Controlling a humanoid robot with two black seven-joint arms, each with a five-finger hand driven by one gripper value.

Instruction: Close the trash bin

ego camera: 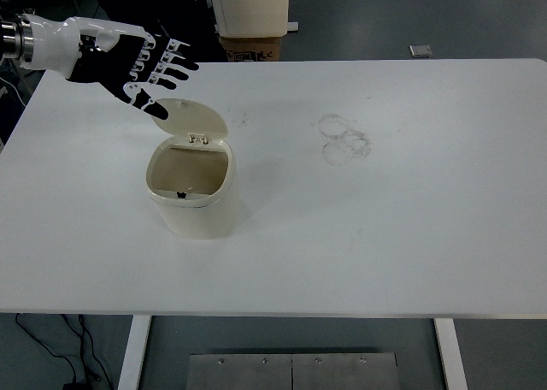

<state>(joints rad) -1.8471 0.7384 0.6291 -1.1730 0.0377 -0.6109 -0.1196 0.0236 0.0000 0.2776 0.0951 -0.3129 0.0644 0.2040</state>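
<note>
The left hand [141, 65], black-palmed with white knuckle segments on a white forearm, hovers with its fingers spread and holding nothing, fingertips just above the far-left rim of the raised lid [190, 119]. That placement makes sense for the job: coming in from behind the hinge side puts the open palm where it can push the lid forward and down.

The small cream plastic trash bin [195, 193] stands upright on the white worktop [385, 210], left of centre. Its rounded lid is tipped back at twelve o'clock from the opening, hinged at the rear edge, so the pale brown inside is exposed; it is clearly not yet closed. A small dark catch sits at six o'clock on the rim, probably where the lid latches.

At about two o'clock from the bin, well apart, faint grey ring marks [344, 138] stain the worktop. Beyond the far edge, at roughly twelve o'clock, stands a cream box-like unit [249, 5] on a brown base. The right hand is out of view.
</note>
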